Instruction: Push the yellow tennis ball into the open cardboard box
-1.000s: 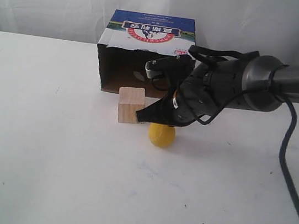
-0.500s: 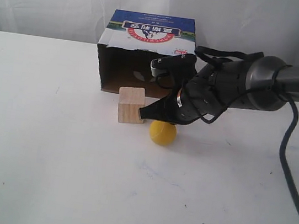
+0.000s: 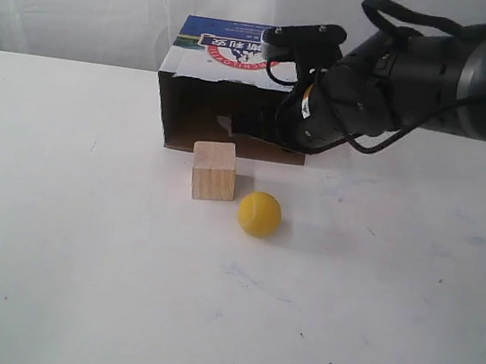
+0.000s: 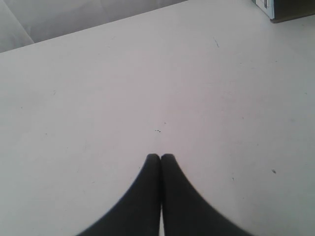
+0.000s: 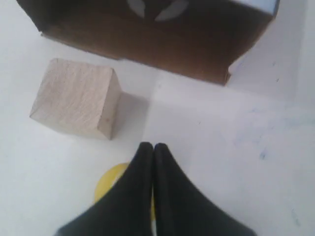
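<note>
Ball (image 3: 259, 213) sits on the table (image 3: 77, 267) in front of the box (image 3: 240, 48) mouth, out in the open and not inside. It is matte yellow-orange, round, with a soft shadow on its right. I can't pick out a seam at this range.

Cube (image 3: 214, 170) stands just left of the ball and a little nearer the box. A narrow gap separates cube and ball. The right wrist view shows a strip of bare table between cube and box.

Box lies with its opening toward the exterior camera. Interior is dark, and the top panel is blue, white and red with upside-down lettering.

Right gripper (image 5: 151, 146) has its fingers pressed together with nothing between them. The arm hangs across the right half of the box front. In the wrist view the ball shows partly behind the fingers. In the exterior view the tips get lost against the dark interior, but they look clear of the ball.

Left gripper (image 4: 160, 156) is also clenched and empty, over bare table.
</note>
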